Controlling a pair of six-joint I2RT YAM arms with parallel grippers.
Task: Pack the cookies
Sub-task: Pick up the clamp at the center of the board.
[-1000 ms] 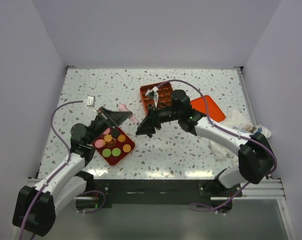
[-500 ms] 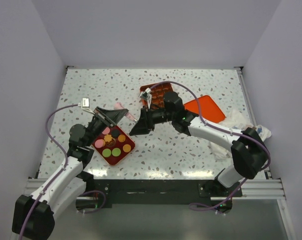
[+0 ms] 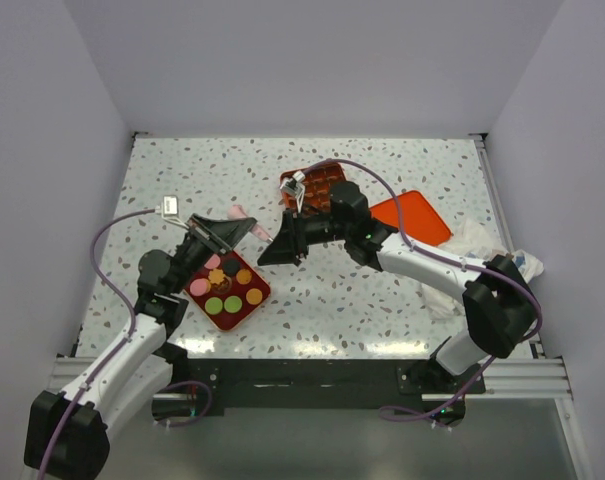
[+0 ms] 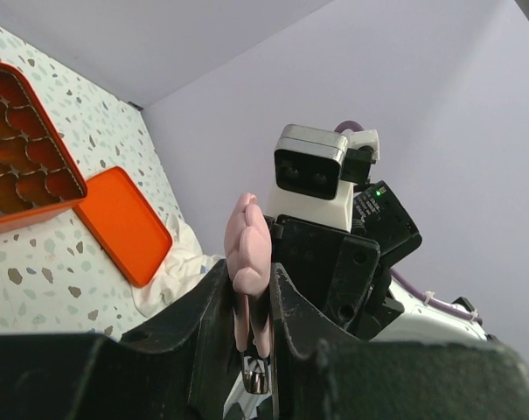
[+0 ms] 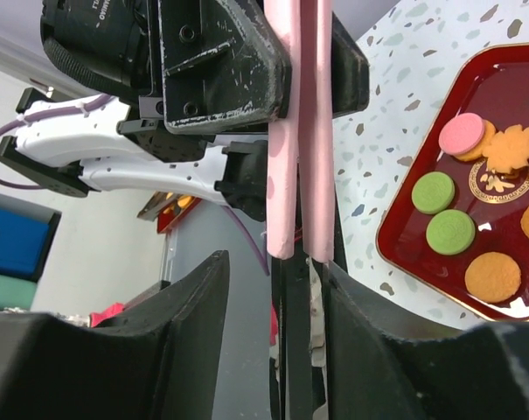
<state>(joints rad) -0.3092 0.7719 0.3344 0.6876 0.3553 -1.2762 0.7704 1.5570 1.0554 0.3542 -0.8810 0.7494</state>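
Mid-air handover: pink tongs (image 5: 281, 157) clamped in left claw (image 4: 249, 293), handle end straddled by partly open right claw (image 5: 273, 262), nothing yet gripped. Cookies (image 5: 450, 232) left lying on dark red tray (image 5: 500, 87), front-left of surface (image 3: 382, 290). Tongs best squeezed squarely before release.

Nothing legible; white lettering on the black plastic arm housing (image 5: 98, 35) is cropped; the white mark on the blue panel (image 5: 15, 241) is too small.

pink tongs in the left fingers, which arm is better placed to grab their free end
Right: the open right fingers flank the free end of the pink tongs; the left fingers clamp the other end.
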